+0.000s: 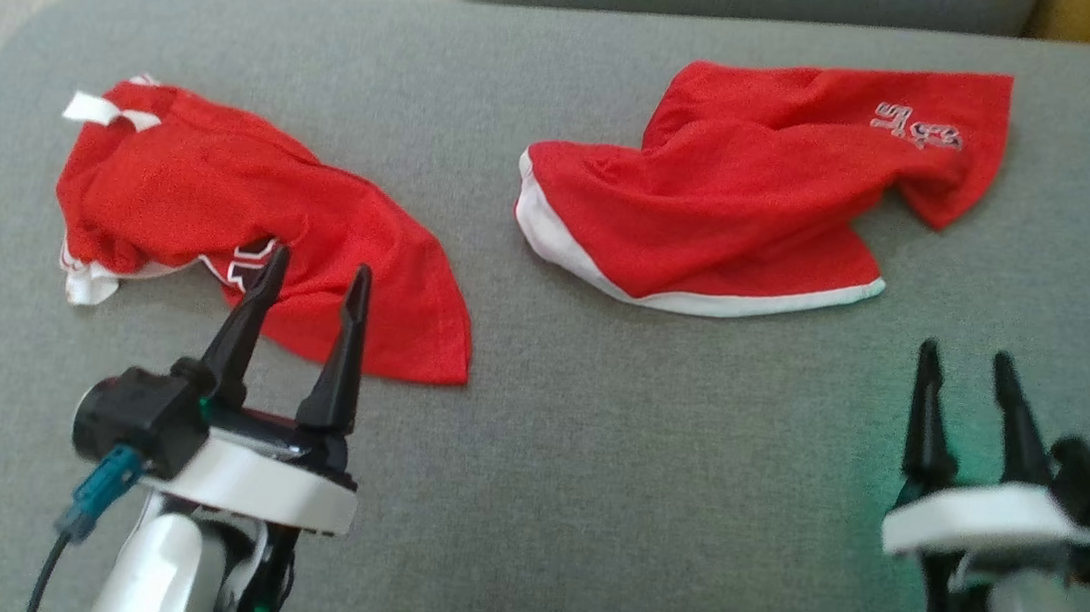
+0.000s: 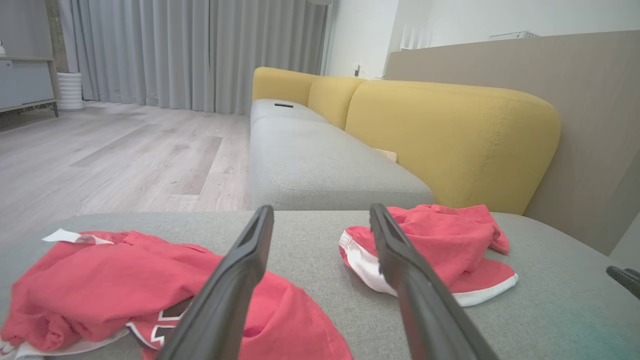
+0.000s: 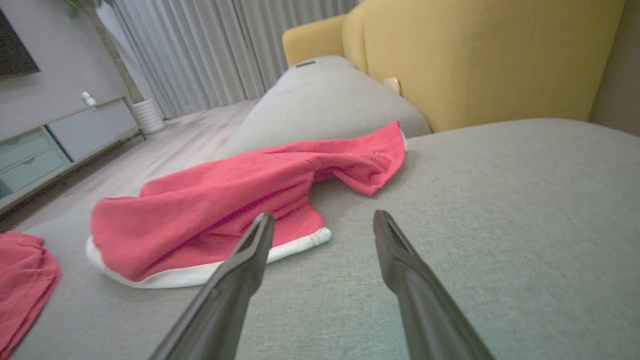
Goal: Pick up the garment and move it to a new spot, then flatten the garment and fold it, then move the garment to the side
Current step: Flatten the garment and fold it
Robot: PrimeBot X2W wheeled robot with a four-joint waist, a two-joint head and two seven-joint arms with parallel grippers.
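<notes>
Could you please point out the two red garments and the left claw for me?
Left garment (image 1: 217, 184), head view, middle of its crumpled red cloth.
Right garment (image 1: 735, 204), head view, middle of its red cloth.
Left claw (image 1: 321, 263), head view, midway between its fingertips.

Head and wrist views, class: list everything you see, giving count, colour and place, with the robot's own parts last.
grey cushion: one, grey, under both garments.
left garment: one, red with white trim, crumpled on the cushion's left part.
right garment: one, red with white hem, crumpled on the cushion's far right part.
sofa seat: one, grey, beyond the cushion.
sofa back: one, yellow, along the seat.
floor: one, pale wood, beside the sofa.
curtains: one set, grey, far wall.
left claw: one, dark, open, lower left.
right claw: one, dark, open, lower right.
</notes>
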